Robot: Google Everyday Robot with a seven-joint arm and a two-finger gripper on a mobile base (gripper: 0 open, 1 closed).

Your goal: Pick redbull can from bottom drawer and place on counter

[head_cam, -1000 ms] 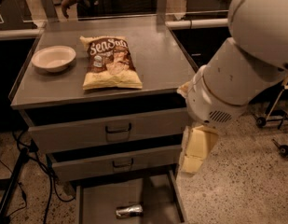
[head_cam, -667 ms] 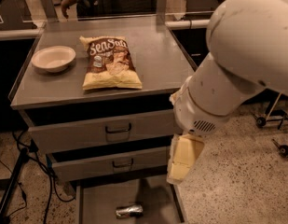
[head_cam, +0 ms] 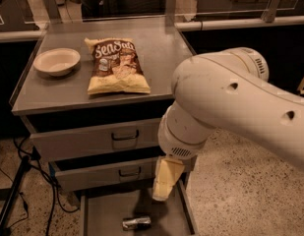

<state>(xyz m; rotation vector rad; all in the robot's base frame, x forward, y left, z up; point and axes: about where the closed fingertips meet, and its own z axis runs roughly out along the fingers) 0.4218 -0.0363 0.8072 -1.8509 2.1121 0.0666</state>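
Observation:
The redbull can (head_cam: 136,222), small and silvery, lies on its side in the pulled-out bottom drawer (head_cam: 102,213), near its front middle. My gripper (head_cam: 166,180) hangs pointing down from the big white arm, above the drawer's right part, a little up and to the right of the can and apart from it. The counter (head_cam: 161,48) is the grey cabinet top above the three drawers.
A brown and yellow chip bag (head_cam: 117,65) and a pale bowl (head_cam: 56,61) lie on the counter. The two upper drawers (head_cam: 92,139) are closed. Black cables (head_cam: 23,176) hang at the cabinet's left. Speckled floor lies to the right.
The arm has swung left and lower, bringing the gripper over the open bottom drawer and closer to the can. The can has not moved.

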